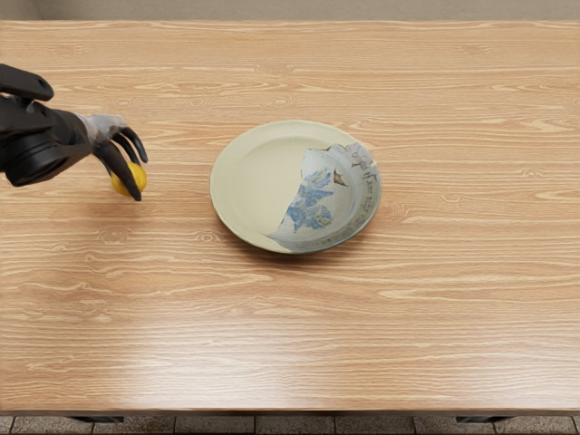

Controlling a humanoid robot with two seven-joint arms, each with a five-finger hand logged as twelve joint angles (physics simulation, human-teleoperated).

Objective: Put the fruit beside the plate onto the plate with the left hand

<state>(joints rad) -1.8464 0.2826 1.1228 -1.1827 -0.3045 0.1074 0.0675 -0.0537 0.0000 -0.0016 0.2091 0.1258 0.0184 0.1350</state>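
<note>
left hand (113, 149): fingers curled down over yellow fruit (139, 176), gripping it | fruit: left of plate (249, 177), clearly apart, above table (290, 317) | plate: cream, blue pattern on right part

Fruit (139, 176) half hidden
The left hand (113, 149) covers much of it; the arm (32, 145) is cut by the picture's left edge

Head view slants down onto the table (290, 344) (near and far edges visible).
</note>
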